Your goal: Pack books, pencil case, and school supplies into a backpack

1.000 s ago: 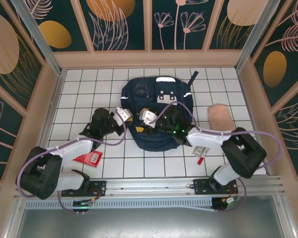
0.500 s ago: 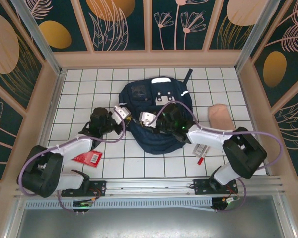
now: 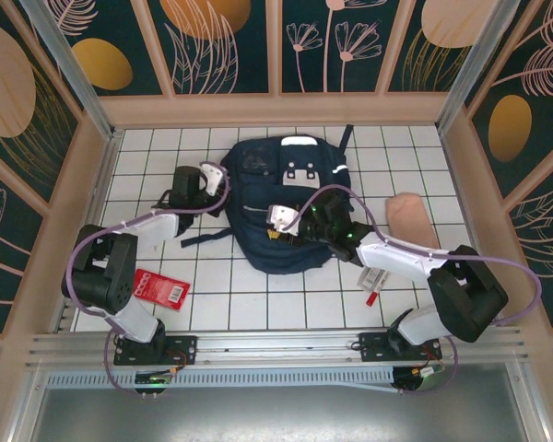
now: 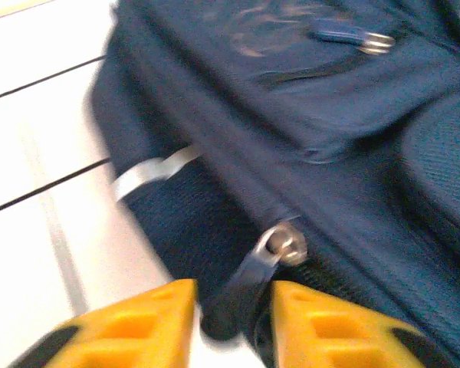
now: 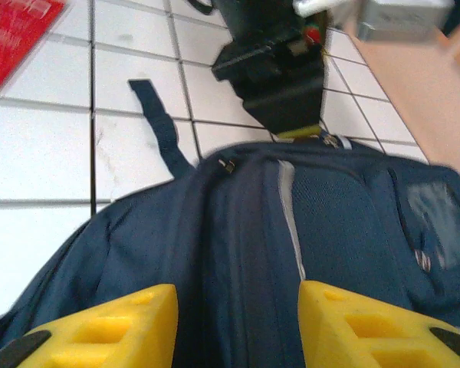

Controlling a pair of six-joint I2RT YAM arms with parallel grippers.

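Backpack (image 3: 258, 175) mid-table, supplies loose around it

Towards the table's (image 3: 249, 308) near edge lie the red booklet (image 3: 161, 288), left, and the pen (image 3: 372, 296) and packet (image 3: 376, 278), right. The right gripper (image 5: 238, 299) hangs over the navy backpack with its jaws wide apart. The left gripper (image 4: 231, 299), fingers parted, straddles a zipper pull (image 4: 280, 247) on the bag's far-left side. The pencil case (image 3: 407, 214) lies by the right edge.

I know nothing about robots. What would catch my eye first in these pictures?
A big navy backpack lies in the middle of the white tiled table. Both arms reach onto it: the left gripper is at its upper left edge and the right gripper is over its front. A peach pencil case lies to the right of the backpack, and a red booklet lies near the left arm's base.
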